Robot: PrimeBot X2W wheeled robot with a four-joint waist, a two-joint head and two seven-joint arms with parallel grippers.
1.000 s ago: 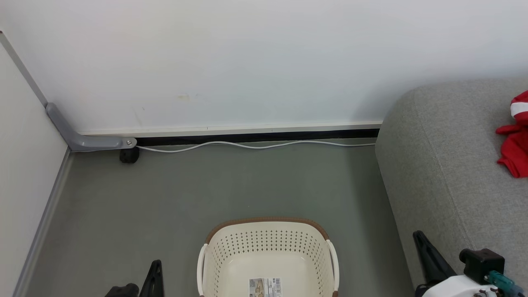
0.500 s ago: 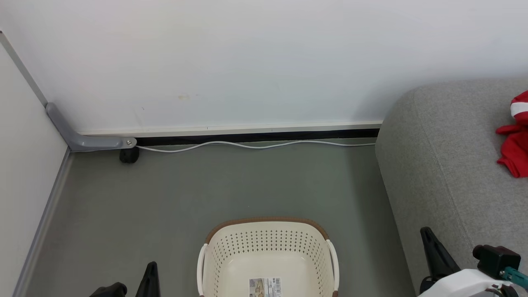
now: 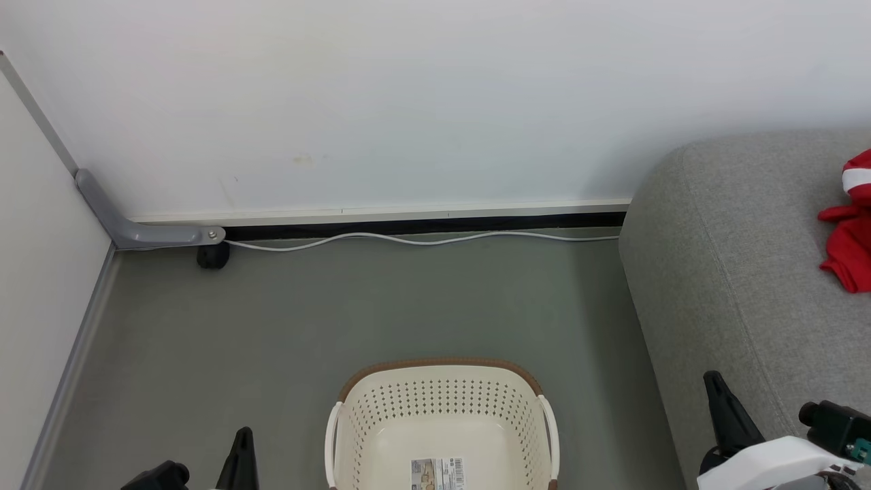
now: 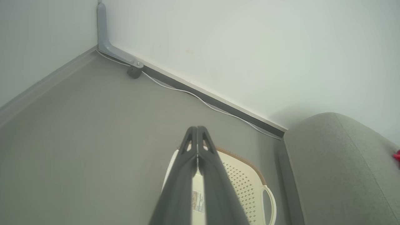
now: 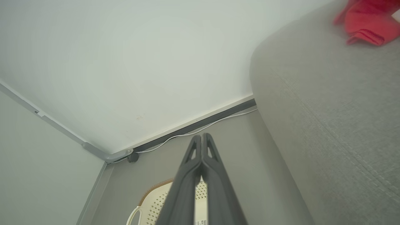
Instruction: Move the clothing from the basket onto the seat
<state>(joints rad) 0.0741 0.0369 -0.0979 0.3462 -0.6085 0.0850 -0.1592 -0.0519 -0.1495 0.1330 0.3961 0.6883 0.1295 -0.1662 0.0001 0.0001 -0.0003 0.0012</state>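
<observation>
Left claw and right claw have drifted slightly outward, likely retreating as the job looks done. Seat stands right. Basket, near centre, is empty. Clothing lies on the seat's far right. Both claws pressed together, holding nothing.

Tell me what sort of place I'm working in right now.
Probably a mocked-up living-room corner, perhaps a test space: a grey sofa with red clothing lying on it, a cream laundry basket on a grey floor, and plain white walls with a loose white cable along the base.
</observation>
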